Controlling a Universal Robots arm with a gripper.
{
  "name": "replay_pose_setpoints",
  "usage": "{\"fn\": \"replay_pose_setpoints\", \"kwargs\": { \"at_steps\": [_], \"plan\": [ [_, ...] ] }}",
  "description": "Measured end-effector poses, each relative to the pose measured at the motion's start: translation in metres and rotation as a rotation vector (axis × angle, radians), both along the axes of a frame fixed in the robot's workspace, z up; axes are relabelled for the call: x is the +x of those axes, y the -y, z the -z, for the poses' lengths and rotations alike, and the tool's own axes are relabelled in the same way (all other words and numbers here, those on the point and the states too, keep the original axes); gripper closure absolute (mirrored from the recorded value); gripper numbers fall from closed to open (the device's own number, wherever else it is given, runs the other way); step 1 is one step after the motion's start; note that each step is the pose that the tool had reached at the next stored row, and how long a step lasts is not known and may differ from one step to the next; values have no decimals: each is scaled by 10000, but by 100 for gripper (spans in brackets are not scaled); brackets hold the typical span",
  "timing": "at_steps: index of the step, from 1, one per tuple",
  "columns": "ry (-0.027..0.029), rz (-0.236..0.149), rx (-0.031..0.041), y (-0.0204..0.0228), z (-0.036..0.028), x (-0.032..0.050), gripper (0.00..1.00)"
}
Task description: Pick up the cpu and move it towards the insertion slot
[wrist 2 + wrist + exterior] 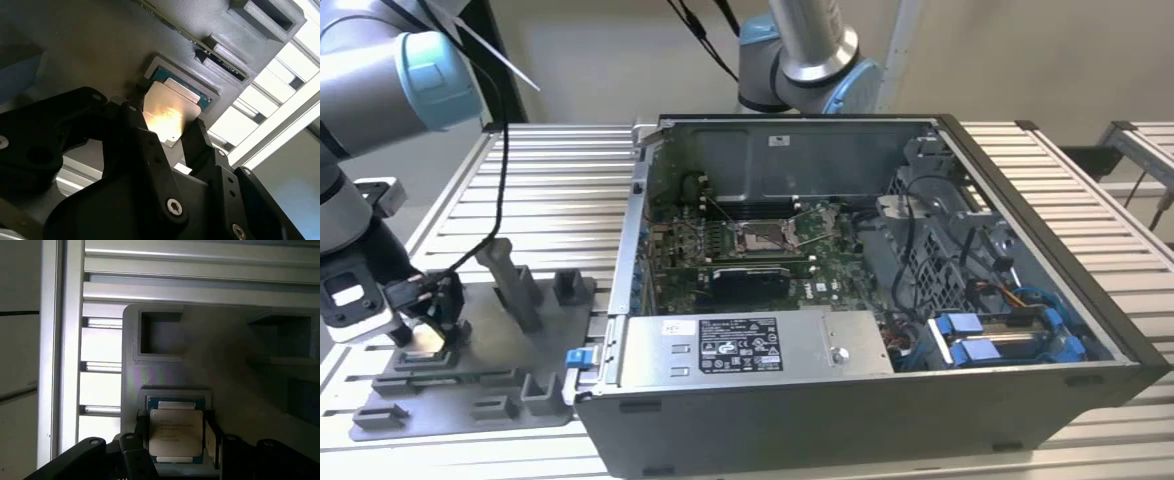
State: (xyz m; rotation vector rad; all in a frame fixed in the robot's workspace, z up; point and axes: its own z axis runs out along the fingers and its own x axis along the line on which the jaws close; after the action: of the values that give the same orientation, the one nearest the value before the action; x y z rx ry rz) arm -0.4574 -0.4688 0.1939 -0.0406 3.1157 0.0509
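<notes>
Seemingly the cpu [176, 434] is pinched by opposite edges between the gripper's [168, 114] jaws; one edge is hidden behind them.

Table [547, 170] bearing two things side by side: a plate [447, 400] at the exterior view's left and an open case [1041, 190] at its right. Slot [761, 237] — on the board on the case floor, mid-case, behind the box [747, 345] at the near wall. Cpu [176, 432] — in a recess of the plate, with posts [507, 280] nearby. Gripper [427, 335] directly over the cpu, one finger against each of two opposite edges, well apart from the slot.
</notes>
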Motion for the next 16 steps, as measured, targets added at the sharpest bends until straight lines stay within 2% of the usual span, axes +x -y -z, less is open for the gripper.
{"fn": "replay_pose_setpoints", "kwargs": {
  "at_steps": [6, 12, 16],
  "plan": [
    [-6, 0, -5, -9, -139, 0, 100],
    [-7, 1, -16, -17, -323, 0, 100],
    [-14, 0, -31, -20, -477, 0, 100]
  ]
}}
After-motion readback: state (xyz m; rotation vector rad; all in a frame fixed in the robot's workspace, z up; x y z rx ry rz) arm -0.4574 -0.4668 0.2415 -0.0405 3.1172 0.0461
